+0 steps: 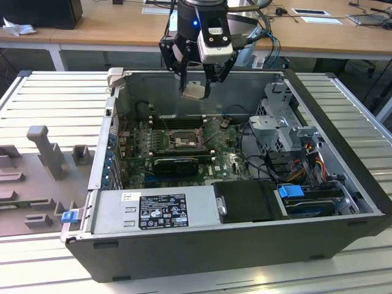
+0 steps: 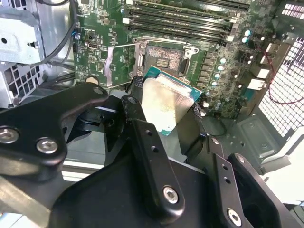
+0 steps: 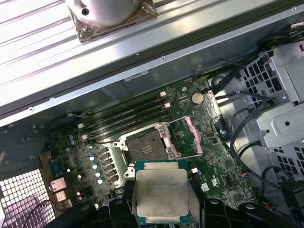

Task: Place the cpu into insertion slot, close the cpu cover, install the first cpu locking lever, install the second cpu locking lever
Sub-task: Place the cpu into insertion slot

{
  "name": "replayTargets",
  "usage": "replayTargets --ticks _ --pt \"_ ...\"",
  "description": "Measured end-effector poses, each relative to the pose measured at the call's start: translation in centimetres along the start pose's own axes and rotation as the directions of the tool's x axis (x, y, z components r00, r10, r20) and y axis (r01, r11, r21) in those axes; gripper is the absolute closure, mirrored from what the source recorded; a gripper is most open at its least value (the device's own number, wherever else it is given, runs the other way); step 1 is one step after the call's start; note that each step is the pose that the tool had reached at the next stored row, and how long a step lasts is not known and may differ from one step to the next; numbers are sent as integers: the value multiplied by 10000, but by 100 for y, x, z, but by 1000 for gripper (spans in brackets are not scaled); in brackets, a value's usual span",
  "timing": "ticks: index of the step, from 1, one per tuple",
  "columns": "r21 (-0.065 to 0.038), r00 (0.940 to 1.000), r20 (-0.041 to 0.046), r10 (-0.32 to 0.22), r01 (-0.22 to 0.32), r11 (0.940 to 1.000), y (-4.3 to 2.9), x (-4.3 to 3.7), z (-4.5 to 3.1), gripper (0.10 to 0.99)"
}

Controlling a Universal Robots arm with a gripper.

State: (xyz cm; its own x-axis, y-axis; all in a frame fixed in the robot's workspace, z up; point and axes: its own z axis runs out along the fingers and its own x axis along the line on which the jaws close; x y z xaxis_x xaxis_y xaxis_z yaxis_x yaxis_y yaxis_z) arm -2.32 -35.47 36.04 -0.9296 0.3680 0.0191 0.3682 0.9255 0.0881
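Observation:
My gripper (image 1: pixel 195 89) hangs above the open computer case, shut on the cpu (image 1: pixel 194 94), a pale silvery square chip with a green edge. In both wrist views the cpu (image 3: pixel 161 192) (image 2: pixel 167 100) sits between the black fingers (image 2: pixel 142 137), well above the board. The insertion slot (image 3: pixel 145 145) (image 2: pixel 164 59) (image 1: pixel 183 141) lies bare below the chip, its dark contact field showing. The cpu cover (image 3: pixel 189 137) (image 2: pixel 119 64) is swung open, lying beside the slot.
Long black memory slots (image 1: pixel 177 122) run behind the socket, and a black card (image 1: pixel 176 163) sits in front of it. A metal drive cage (image 1: pixel 283 125) with cables stands at the exterior view's right. The power supply (image 1: pixel 153 211) fills the near side. Grey fixtures (image 1: pixel 46 147) stand outside the case.

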Motion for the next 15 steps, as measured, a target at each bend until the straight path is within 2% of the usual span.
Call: replayTargets --ticks 11,15 --pt "0 10000 5 53 -53 10000 -4 -1 38 557" --pt "-1 9996 27 282 -282 9996 -4 -1 40 557"
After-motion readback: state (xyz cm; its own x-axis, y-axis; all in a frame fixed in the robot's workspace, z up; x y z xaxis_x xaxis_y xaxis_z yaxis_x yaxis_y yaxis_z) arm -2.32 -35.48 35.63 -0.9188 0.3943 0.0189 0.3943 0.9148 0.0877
